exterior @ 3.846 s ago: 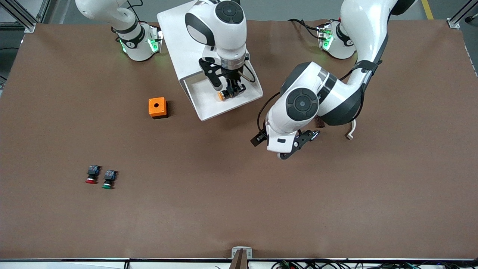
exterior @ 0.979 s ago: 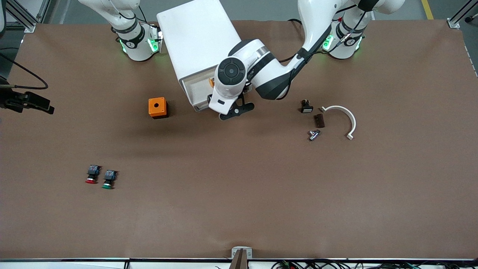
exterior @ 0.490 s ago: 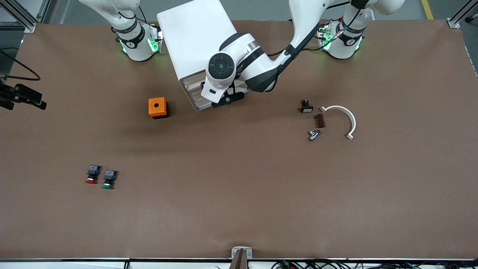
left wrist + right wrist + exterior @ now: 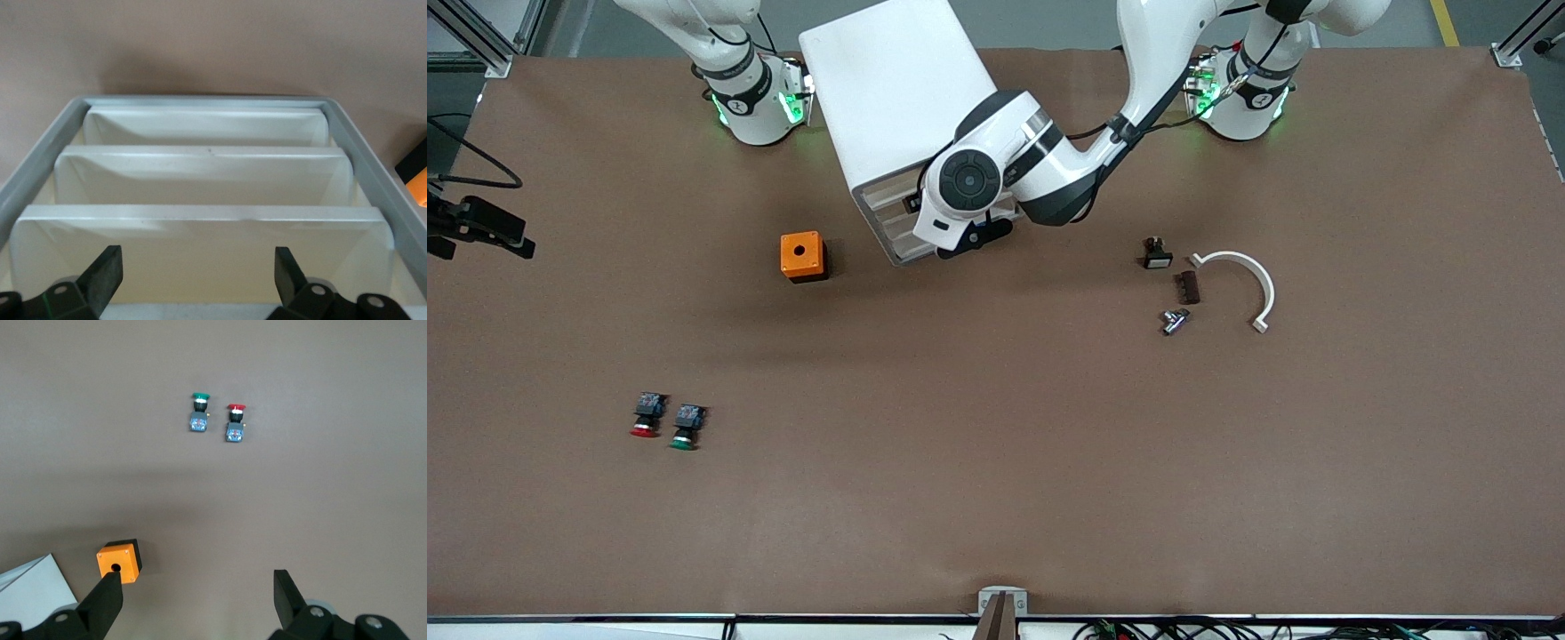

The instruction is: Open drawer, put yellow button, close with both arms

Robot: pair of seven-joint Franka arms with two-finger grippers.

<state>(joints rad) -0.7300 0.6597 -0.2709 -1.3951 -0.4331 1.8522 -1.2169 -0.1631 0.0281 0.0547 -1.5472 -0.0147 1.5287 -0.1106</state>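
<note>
Drawer (image 4: 883, 197) sat flush in the cabinet (image 4: 894, 89), top centre of frame; yellow button hidden. Left pincer (image 4: 197, 280) spread wide, facing the drawer fronts. Right pincer (image 4: 197, 600) wide too, waiting above bare surface (image 4: 996, 462).

A broad table (image 4: 996, 498) covered in matte brown material filled nearly the whole scene under even, soft light. Grey floor showed past its top edge, with a yellow line (image 4: 1444, 22) there. Aluminium frame posts (image 4: 480, 40) stood at the corners, and cables (image 4: 1227, 629) ran along the near edge.
</note>
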